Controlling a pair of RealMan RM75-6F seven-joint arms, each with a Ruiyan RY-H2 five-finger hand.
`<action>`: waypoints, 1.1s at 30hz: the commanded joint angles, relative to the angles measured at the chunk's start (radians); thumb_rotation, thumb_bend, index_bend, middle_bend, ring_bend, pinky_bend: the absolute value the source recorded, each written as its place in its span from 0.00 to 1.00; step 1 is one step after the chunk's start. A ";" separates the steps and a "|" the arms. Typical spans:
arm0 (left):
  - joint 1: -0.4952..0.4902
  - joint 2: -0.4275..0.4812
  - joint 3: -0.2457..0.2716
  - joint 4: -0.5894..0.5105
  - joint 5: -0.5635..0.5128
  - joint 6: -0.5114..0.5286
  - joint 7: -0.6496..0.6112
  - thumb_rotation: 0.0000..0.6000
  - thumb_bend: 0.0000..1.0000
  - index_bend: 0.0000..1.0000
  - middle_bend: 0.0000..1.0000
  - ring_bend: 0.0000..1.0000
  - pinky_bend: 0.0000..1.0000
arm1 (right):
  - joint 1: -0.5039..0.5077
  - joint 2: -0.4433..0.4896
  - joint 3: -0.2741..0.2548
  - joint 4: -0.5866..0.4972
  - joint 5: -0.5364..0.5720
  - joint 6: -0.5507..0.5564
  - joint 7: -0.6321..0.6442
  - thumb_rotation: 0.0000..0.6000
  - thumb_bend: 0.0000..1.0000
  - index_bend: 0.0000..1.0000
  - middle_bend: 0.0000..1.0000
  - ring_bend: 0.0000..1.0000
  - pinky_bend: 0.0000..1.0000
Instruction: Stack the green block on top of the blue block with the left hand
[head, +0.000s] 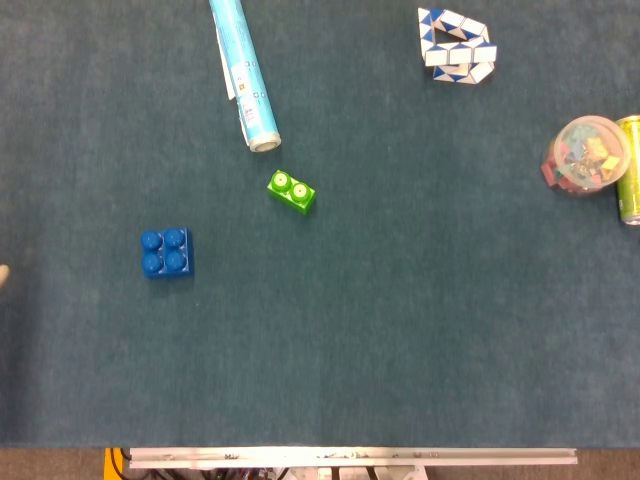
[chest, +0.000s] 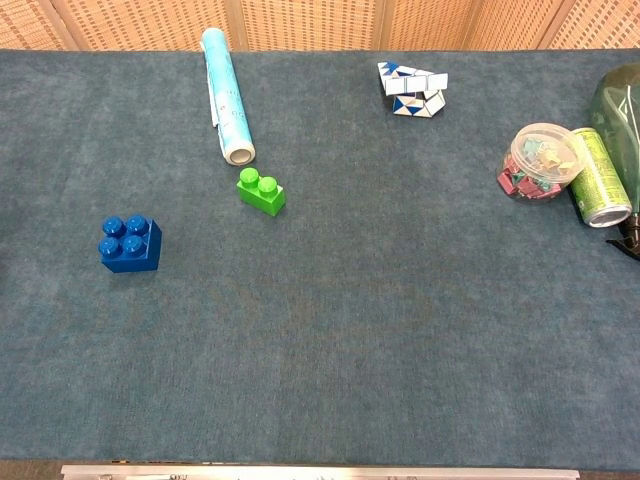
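Note:
The green block (head: 291, 191) (chest: 261, 192), two studs on top, lies on the blue-grey cloth just below the end of a light blue tube. The blue block (head: 167, 252) (chest: 130, 243), square and studded, sits apart from it to the lower left. A pale tip of my left hand (head: 3, 273) shows at the left edge of the head view, well left of the blue block; too little of it shows to tell how its fingers lie. The chest view shows no hand. My right hand is out of both views.
A light blue tube (head: 243, 72) (chest: 226, 95) lies at the back left. A blue-white folding puzzle (head: 456, 45) sits at the back. A clear tub of small pieces (head: 586, 155) and a green can (chest: 598, 177) lying on its side are at the right edge. The table's metal front edge (head: 350, 457) runs along the bottom.

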 joint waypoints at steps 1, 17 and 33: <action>-0.023 0.005 0.026 0.023 0.058 -0.042 -0.060 1.00 0.00 0.33 0.26 0.15 0.33 | -0.004 0.009 -0.003 -0.009 0.000 0.002 -0.002 1.00 0.10 0.22 0.24 0.13 0.24; -0.246 0.045 0.032 0.091 0.202 -0.328 -0.373 1.00 0.00 0.34 0.08 0.00 0.13 | -0.042 0.043 0.026 -0.047 0.025 0.071 -0.012 1.00 0.10 0.22 0.26 0.13 0.14; -0.480 -0.096 -0.003 0.280 0.244 -0.506 -0.607 1.00 0.13 0.38 0.03 0.00 0.13 | -0.034 0.043 0.039 -0.036 0.068 0.027 -0.006 1.00 0.10 0.22 0.26 0.13 0.14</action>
